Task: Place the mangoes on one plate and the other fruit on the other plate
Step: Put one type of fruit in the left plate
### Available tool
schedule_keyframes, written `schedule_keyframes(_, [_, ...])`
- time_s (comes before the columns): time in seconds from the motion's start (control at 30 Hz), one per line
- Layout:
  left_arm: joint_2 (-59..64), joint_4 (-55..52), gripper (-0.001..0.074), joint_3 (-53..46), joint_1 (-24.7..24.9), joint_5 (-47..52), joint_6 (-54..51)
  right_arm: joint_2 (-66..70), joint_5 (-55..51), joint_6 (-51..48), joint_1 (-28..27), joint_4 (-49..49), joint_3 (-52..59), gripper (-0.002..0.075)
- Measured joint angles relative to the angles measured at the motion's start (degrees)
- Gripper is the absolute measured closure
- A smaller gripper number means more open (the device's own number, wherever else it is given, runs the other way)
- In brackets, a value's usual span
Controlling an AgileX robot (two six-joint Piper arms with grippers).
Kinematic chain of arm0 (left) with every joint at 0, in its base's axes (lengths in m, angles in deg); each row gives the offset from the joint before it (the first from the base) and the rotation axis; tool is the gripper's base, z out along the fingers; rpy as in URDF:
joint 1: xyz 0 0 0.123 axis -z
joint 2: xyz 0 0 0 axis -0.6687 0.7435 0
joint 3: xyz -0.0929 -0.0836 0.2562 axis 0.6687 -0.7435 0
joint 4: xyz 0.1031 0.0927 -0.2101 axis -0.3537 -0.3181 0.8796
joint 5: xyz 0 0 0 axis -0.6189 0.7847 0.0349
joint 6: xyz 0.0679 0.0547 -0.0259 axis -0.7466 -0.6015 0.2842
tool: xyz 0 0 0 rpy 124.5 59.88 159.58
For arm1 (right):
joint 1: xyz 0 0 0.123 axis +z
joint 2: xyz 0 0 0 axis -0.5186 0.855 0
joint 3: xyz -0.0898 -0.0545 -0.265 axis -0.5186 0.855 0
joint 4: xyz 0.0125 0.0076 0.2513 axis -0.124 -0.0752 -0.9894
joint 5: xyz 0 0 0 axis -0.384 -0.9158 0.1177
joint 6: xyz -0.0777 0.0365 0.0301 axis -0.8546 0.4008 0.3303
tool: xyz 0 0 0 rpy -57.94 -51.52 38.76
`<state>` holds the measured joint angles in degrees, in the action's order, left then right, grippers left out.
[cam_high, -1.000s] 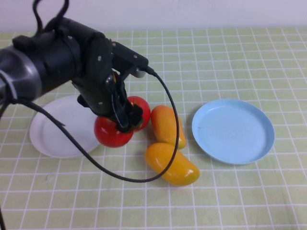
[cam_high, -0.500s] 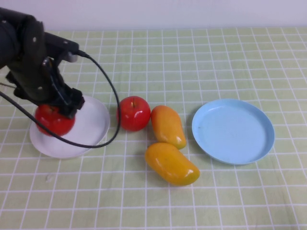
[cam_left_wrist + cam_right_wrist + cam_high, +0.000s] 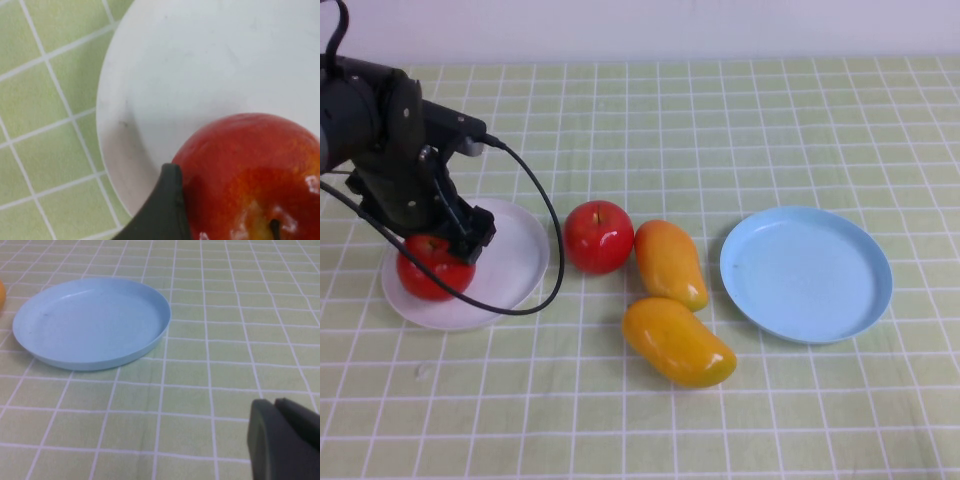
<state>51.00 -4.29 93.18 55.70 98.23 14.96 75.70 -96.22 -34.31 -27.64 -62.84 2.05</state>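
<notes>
My left gripper (image 3: 440, 252) is low over the white plate (image 3: 512, 250), open at a red apple (image 3: 428, 270) that rests on the plate's left part. In the left wrist view one dark finger (image 3: 165, 210) is beside the apple (image 3: 250, 165) above the white plate (image 3: 200, 65). A second red apple (image 3: 599, 236) stands on the cloth just right of the plate. Two mangoes (image 3: 670, 262) (image 3: 678, 342) lie beside it. The light blue plate (image 3: 805, 272) (image 3: 90, 322) holds nothing. My right gripper (image 3: 281, 412) is shut, near the blue plate, outside the high view.
A green checked cloth (image 3: 740, 110) covers the table. The left arm's black cable (image 3: 552, 240) loops down past the white plate's right rim. A sliver of a mango (image 3: 1, 292) shows at the edge of the right wrist view.
My left gripper carried one red apple from beside the mangoes leftward to the white plate and lowered it onto the plate. The other fruit have not moved.
</notes>
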Motion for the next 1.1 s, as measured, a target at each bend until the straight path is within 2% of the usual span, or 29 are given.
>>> schedule_keyframes(0.37, [-5.29,0.29,0.0066,0.0,0.37,-0.8,3.1,0.0,0.0,0.0,0.0,0.0,0.0,0.0742])
schedule_keyframes(0.53, [-8.32,7.64,0.0066,0.0,4.26,-2.88,2.98,0.0,0.0,0.0,0.0,0.0,0.0,0.0742])
schedule_keyframes(0.67, [-8.18,15.39,0.0066,0.0,9.0,-5.91,-5.12,0.0,0.0,0.0,0.0,0.0,0.0,0.0743])
schedule_keyframes(0.77, [-6.94,17.32,0.0066,0.0,11.97,-7.48,-9.56,0.0,0.0,0.0,0.0,0.0,0.0,0.0742])
schedule_keyframes(1.1, [-1.51,17.71,0.0066,2.18,12.58,-10.34,-5.04,0.0,0.0,0.0,0.0,0.0,0.0,0.0742])
